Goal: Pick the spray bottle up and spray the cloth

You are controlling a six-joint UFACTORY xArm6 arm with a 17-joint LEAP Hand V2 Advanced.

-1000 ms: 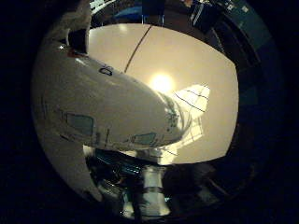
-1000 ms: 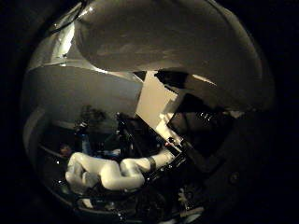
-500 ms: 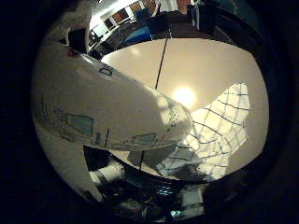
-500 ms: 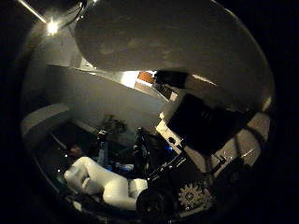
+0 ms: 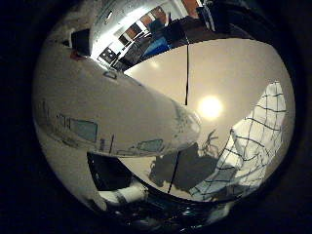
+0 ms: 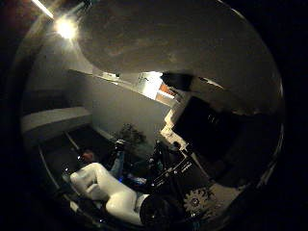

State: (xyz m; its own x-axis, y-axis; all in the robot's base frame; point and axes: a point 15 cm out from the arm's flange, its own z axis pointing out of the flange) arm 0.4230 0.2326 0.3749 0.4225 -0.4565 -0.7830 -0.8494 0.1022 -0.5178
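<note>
One of the two steps looked done: the spray bottle (image 5: 112, 122) sat against the palm, its white body filling much of both palm views, with a curled white robot arm in the background, so I judged it grasped and lifted. The bottle's shadow (image 5: 187, 168) fell on the tan table (image 5: 229, 73), apart from the bottle itself. The checked cloth (image 5: 253, 146) lay flat on that table, just beside the shadow (no wet patch that I could make out). Spraying seemed left to do. The nozzle and trigger were not clearly visible, so aim could not be judged.
</note>
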